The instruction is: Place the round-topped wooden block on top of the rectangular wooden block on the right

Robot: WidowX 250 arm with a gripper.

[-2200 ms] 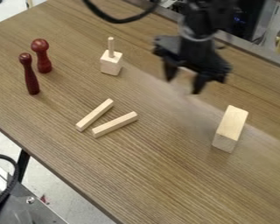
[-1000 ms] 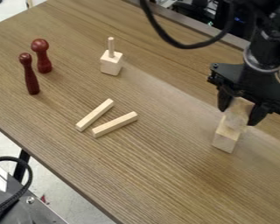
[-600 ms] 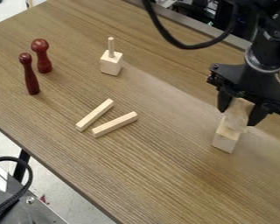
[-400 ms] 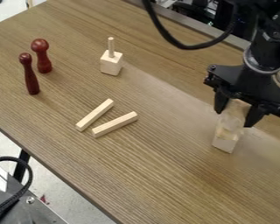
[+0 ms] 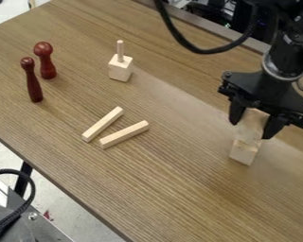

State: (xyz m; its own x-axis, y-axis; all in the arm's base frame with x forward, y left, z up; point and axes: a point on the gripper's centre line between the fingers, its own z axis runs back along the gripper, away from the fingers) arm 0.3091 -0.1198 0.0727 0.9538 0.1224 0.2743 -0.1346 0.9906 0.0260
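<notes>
Looking toward the right side of the brown wood-grain table (image 5: pixel 173 189), we find the black gripper (image 5: pixel 250 130) pointing down over the far end of a pale, rectangular wooden block (image 5: pixel 245 153). We cannot tell whether it is released or grasping the block, whose upper part looks hazy beneath it. The block's near end rests on the tabletop. Well apart, toward the middle, we see two slim, pale wooden sticks (image 5: pixel 102 124) (image 5: pixel 124 134). Beyond them stands a pale wooden cube with an upright peg (image 5: pixel 120 68), and at the left are two dark-red, round-headed wooden pins (image 5: pixel 45 60) (image 5: pixel 32 80).
</notes>
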